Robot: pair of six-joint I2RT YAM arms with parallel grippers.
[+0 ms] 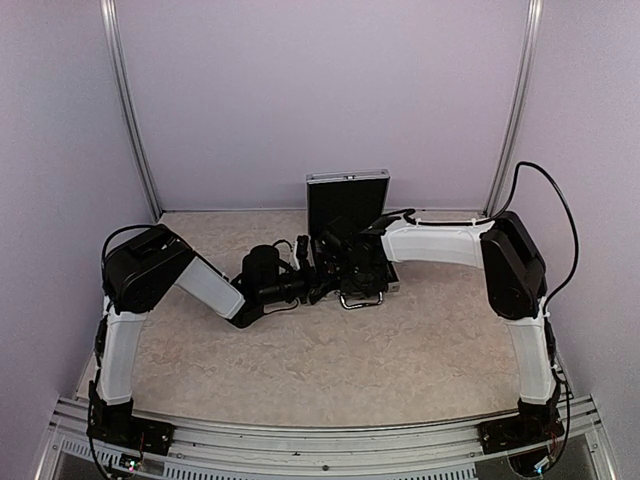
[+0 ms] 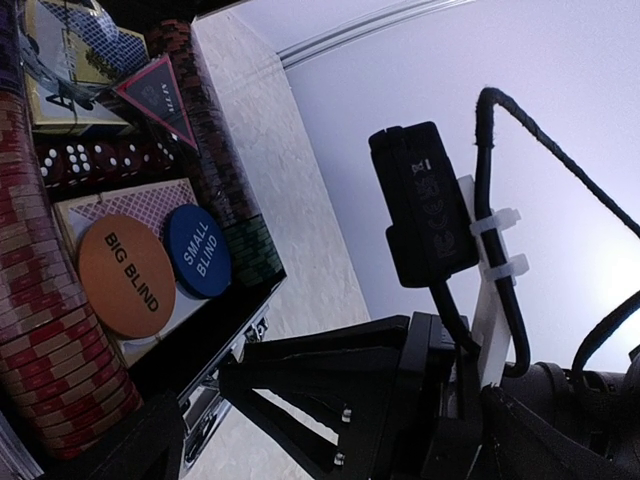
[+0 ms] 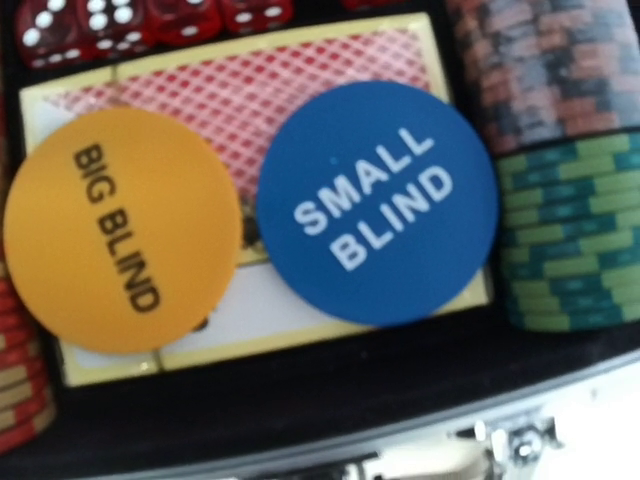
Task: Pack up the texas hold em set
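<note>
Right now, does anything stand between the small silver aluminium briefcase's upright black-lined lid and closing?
Yes. The right gripper hangs over the open tray before the black-lined lid, and the left gripper is at the tray's left edge. Both block its swing.

orange disc, blue disc, red-checked deck
</note>
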